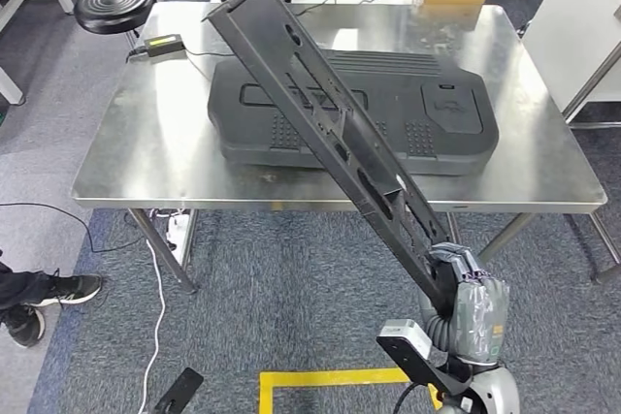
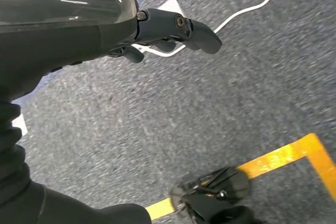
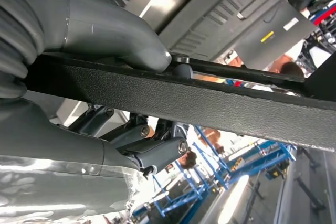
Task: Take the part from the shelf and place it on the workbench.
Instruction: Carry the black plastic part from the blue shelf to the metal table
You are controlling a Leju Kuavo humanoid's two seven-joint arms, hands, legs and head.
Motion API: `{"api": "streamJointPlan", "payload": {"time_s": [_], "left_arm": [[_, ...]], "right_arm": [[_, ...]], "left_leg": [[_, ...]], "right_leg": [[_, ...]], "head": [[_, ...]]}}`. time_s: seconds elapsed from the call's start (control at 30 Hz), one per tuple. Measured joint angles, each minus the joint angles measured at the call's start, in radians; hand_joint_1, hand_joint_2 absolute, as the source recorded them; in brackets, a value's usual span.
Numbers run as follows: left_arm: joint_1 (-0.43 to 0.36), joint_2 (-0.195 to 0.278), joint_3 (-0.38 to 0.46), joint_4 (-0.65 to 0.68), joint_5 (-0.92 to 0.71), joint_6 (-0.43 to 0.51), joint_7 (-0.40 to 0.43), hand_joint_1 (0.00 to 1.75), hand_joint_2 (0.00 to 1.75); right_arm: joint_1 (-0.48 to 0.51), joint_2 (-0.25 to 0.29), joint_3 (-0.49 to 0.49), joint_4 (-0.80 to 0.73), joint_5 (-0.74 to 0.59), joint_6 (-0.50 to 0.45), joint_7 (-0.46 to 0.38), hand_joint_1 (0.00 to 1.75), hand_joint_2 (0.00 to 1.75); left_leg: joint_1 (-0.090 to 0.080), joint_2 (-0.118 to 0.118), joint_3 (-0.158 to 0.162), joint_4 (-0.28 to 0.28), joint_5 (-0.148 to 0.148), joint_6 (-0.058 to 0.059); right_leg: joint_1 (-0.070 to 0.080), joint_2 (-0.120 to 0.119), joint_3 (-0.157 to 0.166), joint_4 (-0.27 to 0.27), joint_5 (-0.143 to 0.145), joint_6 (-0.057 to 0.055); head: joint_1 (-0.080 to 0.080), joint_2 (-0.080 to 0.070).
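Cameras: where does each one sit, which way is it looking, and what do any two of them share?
Head view: high on the body, looking down at the table; right hand grips the long part.
Left wrist view: behind the left hand, facing carpet and yellow tape.
Right wrist view: behind the right hand, thumb on the part.
Shared: head and right wrist views show the part; head and left wrist, the tape.

Likely a workshop, steel workbench, blue racking, floor tape

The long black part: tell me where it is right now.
In the head view, the long black part slants up from the right hand at lower right, over the steel workbench and the black panel on it.
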Motion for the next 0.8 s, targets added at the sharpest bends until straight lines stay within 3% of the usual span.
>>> {"api": "streamJointPlan", "payload": {"time_s": [0.07, 0.2, 0.27, 0.33, 0.37, 0.4, 0.43, 0.5, 0.53, 0.6, 0.7, 0.73, 0.8], "left_arm": [[-0.001, 0.000, 0.000, 0.000, 0.000, -0.001, 0.002, 0.00, 1.75], [-0.002, 0.000, -0.001, 0.000, -0.005, -0.001, 0.004, 0.00, 1.75], [-0.004, 0.000, -0.002, 0.000, -0.006, -0.001, 0.004, 0.00, 1.75], [-0.004, 0.001, -0.002, 0.000, -0.007, -0.001, 0.005, 0.00, 1.75], [-0.004, 0.001, -0.003, 0.000, -0.007, -0.001, 0.005, 0.00, 1.75], [-0.003, 0.001, -0.003, 0.000, -0.008, -0.001, 0.005, 0.00, 1.75], [-0.003, 0.001, -0.003, 0.000, -0.008, -0.001, 0.005, 0.00, 1.75], [-0.003, 0.000, -0.004, 0.000, -0.008, -0.001, 0.005, 0.00, 1.75], [-0.004, 0.000, -0.004, 0.000, -0.007, -0.001, 0.005, 0.00, 1.75], [-0.004, 0.000, -0.006, 0.000, -0.008, -0.002, 0.005, 0.00, 1.75], [-0.005, -0.001, -0.009, 0.000, -0.008, -0.003, 0.005, 0.00, 1.75], [-0.008, -0.001, -0.009, 0.000, -0.008, -0.003, 0.005, 0.00, 1.75], [-0.012, 0.000, -0.010, 0.000, -0.008, -0.003, 0.007, 0.00, 1.75]], "right_arm": [[-0.001, 0.001, -0.004, -0.001, -0.001, 0.000, 0.000, 1.75, 1.75], [-0.002, 0.001, -0.010, -0.005, -0.004, 0.000, 0.001, 1.75, 1.75], [-0.006, 0.001, -0.014, -0.007, -0.005, 0.000, 0.001, 1.75, 1.75], [-0.006, 0.001, -0.017, -0.008, -0.007, 0.000, 0.002, 1.75, 1.75], [-0.005, 0.001, -0.019, -0.008, -0.007, 0.000, 0.003, 1.75, 1.75], [-0.004, 0.001, -0.021, -0.008, -0.007, 0.000, 0.004, 1.75, 1.75], [-0.004, 0.001, -0.023, -0.008, -0.007, 0.000, 0.004, 1.75, 1.75], [-0.005, 0.000, -0.025, -0.008, -0.007, 0.000, 0.005, 1.75, 1.75], [-0.006, 0.000, -0.026, -0.009, -0.007, 0.000, 0.005, 1.75, 1.75], [-0.008, 0.000, -0.029, -0.010, -0.007, 0.000, 0.005, 1.75, 1.75], [-0.011, 0.000, -0.036, -0.012, -0.006, 0.000, 0.005, 1.75, 1.75], [-0.013, 0.001, -0.037, -0.012, -0.006, 0.000, 0.005, 1.75, 1.75], [-0.016, 0.001, -0.040, -0.013, -0.006, 0.000, 0.004, 1.75, 1.75]], "left_leg": [[-0.004, 0.000, 0.023, -0.055, 0.009, 0.011], [-0.003, -0.001, 0.037, -0.069, -0.007, 0.038], [0.000, -0.001, 0.049, -0.072, -0.015, 0.047], [-0.001, -0.001, 0.059, -0.072, -0.026, 0.051], [-0.002, -0.001, 0.066, -0.072, -0.032, 0.052], [-0.004, -0.002, 0.075, -0.072, -0.039, 0.052], [-0.005, -0.003, 0.087, -0.072, -0.047, 0.051], [-0.006, -0.005, 0.110, -0.075, -0.063, 0.046], [-0.005, -0.005, 0.116, -0.077, -0.069, 0.042], [-0.005, -0.004, 0.125, -0.081, -0.073, 0.031], [-0.006, -0.003, 0.138, -0.062, -0.078, 0.017], [-0.006, -0.003, 0.127, -0.035, -0.092, 0.014], [-0.004, -0.003, 0.065, 0.069, -0.137, 0.007]], "right_leg": [[0.002, 0.001, 0.006, 0.002, -0.010, 0.012], [0.001, 0.000, 0.000, 0.031, -0.026, 0.030], [-0.001, -0.003, -0.055, 0.132, -0.065, 0.040], [-0.003, -0.004, -0.143, 0.265, -0.106, 0.045], [-0.003, -0.004, -0.175, 0.299, -0.105, 0.045], [-0.002, -0.004, -0.188, 0.294, -0.082, 0.042], [0.000, -0.004, -0.182, 0.249, -0.040, 0.037], [0.007, -0.005, -0.146, 0.122, 0.045, 0.021], [0.012, -0.006, -0.133, 0.075, 0.060, 0.012], [0.018, -0.006, -0.124, 0.047, 0.059, -0.003], [0.013, -0.003, -0.093, 0.021, 0.062, -0.018], [0.010, -0.003, -0.082, 0.014, 0.060, -0.022], [0.008, -0.004, -0.068, 0.009, 0.052, -0.027]], "head": [[0.000, 0.000], [0.001, 0.000], [0.002, 0.000], [0.002, 0.000], [0.003, 0.000], [0.003, 0.000], [0.003, 0.000], [0.002, 0.000], [0.002, 0.000], [0.002, 0.000], [0.003, 0.000], [0.002, 0.000], [-0.001, 0.000]]}}
